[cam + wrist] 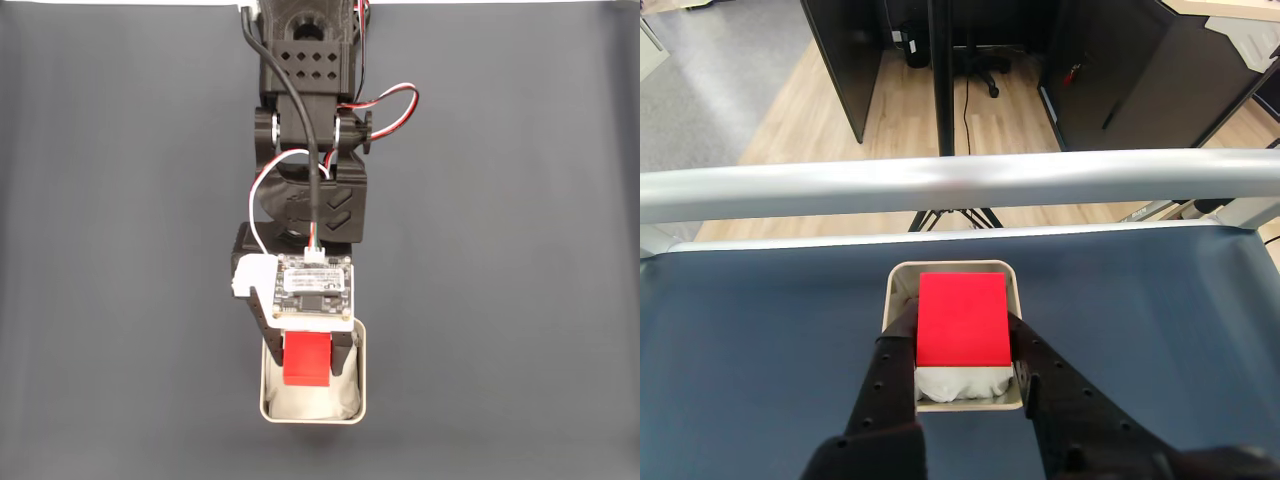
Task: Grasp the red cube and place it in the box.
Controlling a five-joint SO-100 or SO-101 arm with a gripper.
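The red cube point(306, 361) point(960, 318) sits between the two black fingers of my gripper point(307, 352) point(962, 328), which is shut on the red cube. Cube and fingertips hang over the open top of the box point(362, 372) point(902, 279), a small square tin with a pale rim. White crumpled lining point(312, 404) point(962, 382) shows in the box below the cube. In the fixed view the wrist's circuit board point(312, 290) covers the upper part of the box. I cannot tell whether the cube touches the lining.
The box stands on a dark grey mat point(500, 300) with open room to its left and right. In the wrist view a silver rail point(960, 185) runs along the table's far edge, with wood floor and dark furniture beyond it.
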